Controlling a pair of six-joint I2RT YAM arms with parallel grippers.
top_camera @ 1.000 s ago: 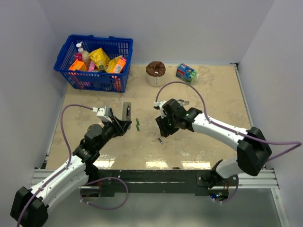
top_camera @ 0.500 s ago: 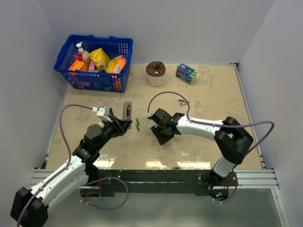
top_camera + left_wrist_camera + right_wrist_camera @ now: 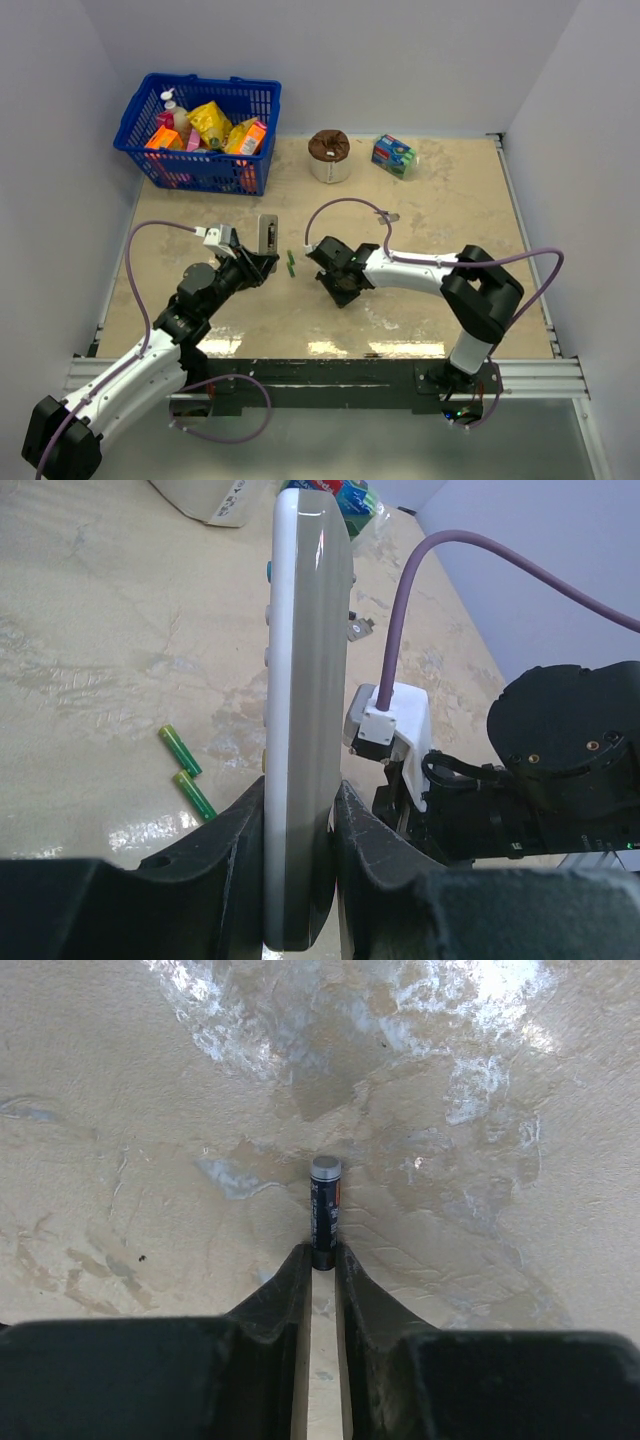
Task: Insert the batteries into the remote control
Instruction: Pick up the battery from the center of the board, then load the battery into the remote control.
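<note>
None loaded: my left tool clamps remote control; right tool, its 3 o'clock, pinches one battery.

The left tool clamps the white remote control upright, edge-on.
</note>
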